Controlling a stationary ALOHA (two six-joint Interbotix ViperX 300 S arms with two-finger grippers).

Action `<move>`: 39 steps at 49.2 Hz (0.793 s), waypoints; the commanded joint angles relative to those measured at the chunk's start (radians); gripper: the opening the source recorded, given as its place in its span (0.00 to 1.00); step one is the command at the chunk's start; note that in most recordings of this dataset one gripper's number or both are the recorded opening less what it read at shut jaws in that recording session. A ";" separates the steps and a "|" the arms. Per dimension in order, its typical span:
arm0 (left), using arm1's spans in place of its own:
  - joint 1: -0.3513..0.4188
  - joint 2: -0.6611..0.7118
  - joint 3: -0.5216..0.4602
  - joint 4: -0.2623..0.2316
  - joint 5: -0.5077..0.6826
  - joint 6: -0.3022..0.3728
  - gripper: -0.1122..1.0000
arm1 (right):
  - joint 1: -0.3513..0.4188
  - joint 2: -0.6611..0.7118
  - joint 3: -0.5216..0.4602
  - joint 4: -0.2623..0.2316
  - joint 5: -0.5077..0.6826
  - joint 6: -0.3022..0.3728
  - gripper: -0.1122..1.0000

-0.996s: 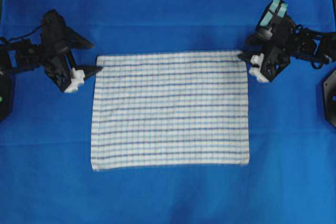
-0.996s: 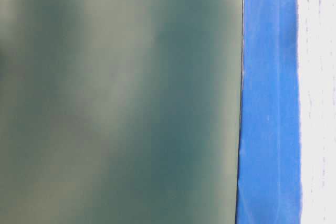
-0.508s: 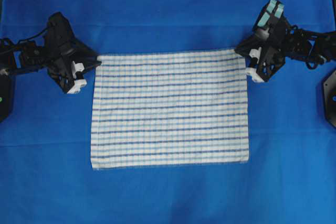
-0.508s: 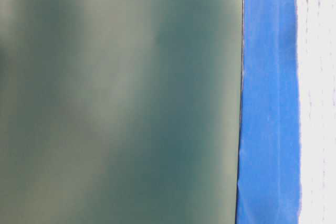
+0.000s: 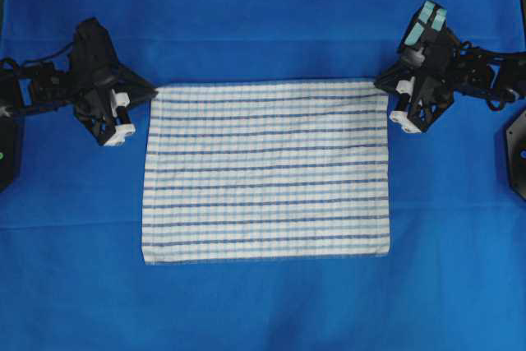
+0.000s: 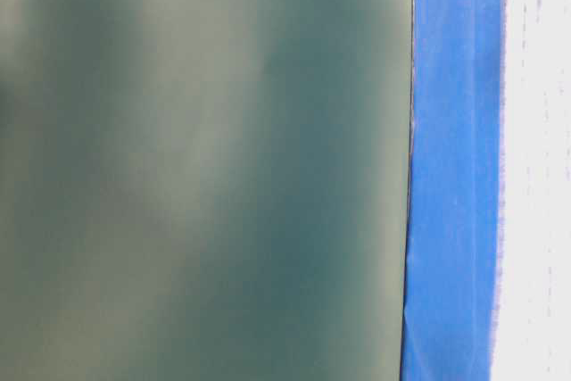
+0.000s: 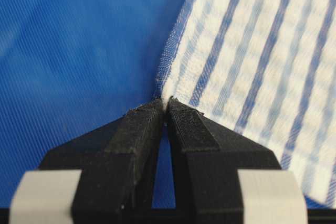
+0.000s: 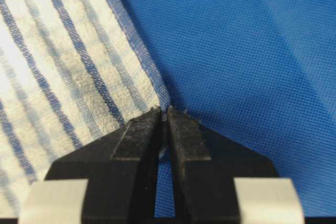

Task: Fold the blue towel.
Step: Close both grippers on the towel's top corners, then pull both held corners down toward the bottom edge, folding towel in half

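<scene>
A: White terry with thin dark-blue stripes, the blue towel lies spread flat in the middle of the blue-draped counter. We have both hands at its far corners.

B: The left hand is pinched tight on the far-left corner; its wrist view shows the fingertips meeting with a sliver of hem between them. The right hand is clamped the same way on the far-right corner.

A: In the overhead view the left hand and right hand sit level with each other, at the far hem's two ends. The near edge rests unheld on the cloth.

B: By our judgement the step in hand is the first fold: lift the far edge and carry it over to the near one.

A: To do it well, we should raise both corners together and only enough to clear the pile, keeping the hem taut between us so the middle does not sag or drag.

B: The bites are thin, right at the tips. A jerk could slip a corner free, so we should move slowly and lay the edges flush.
</scene>
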 commanded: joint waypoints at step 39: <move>-0.187 -0.299 0.012 0.000 0.163 -0.018 0.12 | 0.184 -0.267 0.000 0.084 0.163 0.005 0.16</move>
